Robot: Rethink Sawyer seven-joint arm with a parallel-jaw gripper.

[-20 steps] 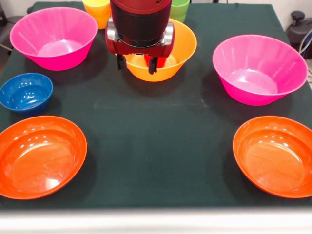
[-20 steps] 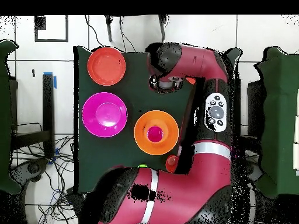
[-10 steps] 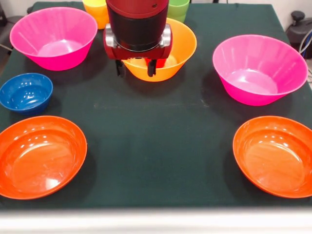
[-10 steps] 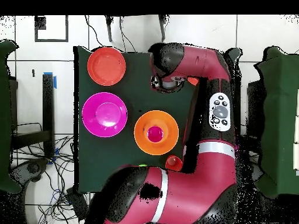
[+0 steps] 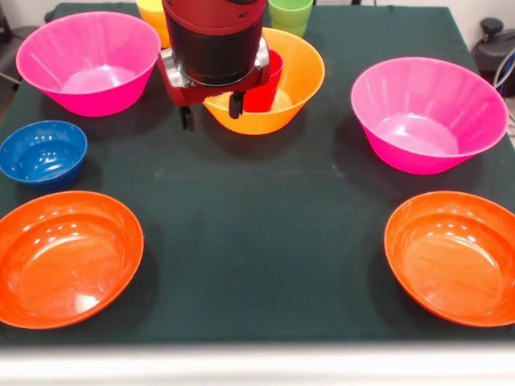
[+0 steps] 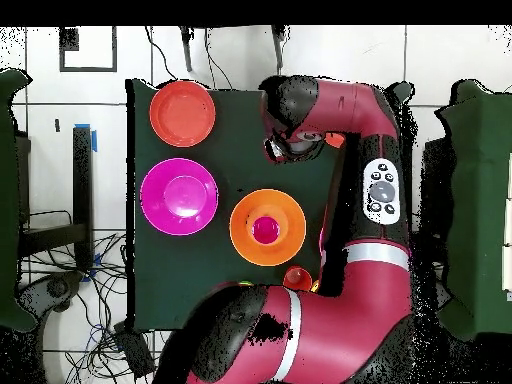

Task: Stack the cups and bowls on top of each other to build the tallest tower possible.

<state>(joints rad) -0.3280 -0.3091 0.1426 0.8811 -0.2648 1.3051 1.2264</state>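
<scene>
My gripper (image 5: 211, 114) hangs open and empty over the bare table in front of the large orange bowl (image 5: 299, 76). A red cup (image 5: 265, 80) stands upright inside that bowl, just right of the wrist. An orange cup (image 5: 151, 11) and a green cup (image 5: 290, 11) stand at the far edge. A small blue bowl (image 5: 42, 151) sits at the left. In the overhead view the orange bowl (image 6: 245, 240) holds the cup (image 6: 264, 229) at its centre, and the gripper shows near the top.
Two large pink bowls (image 5: 88, 56) (image 5: 426, 112) flank the orange one. Two shallow red-orange bowls (image 5: 64, 257) (image 5: 455, 253) lie near the front edge. In the overhead view the arm covers the table's right side beside a pink bowl (image 6: 179, 196) and a red-orange bowl (image 6: 183, 112).
In the front view the gripper has drifted left and slightly down, staying open. The red cup in the orange bowl, mostly hidden behind it before, now shows.
</scene>
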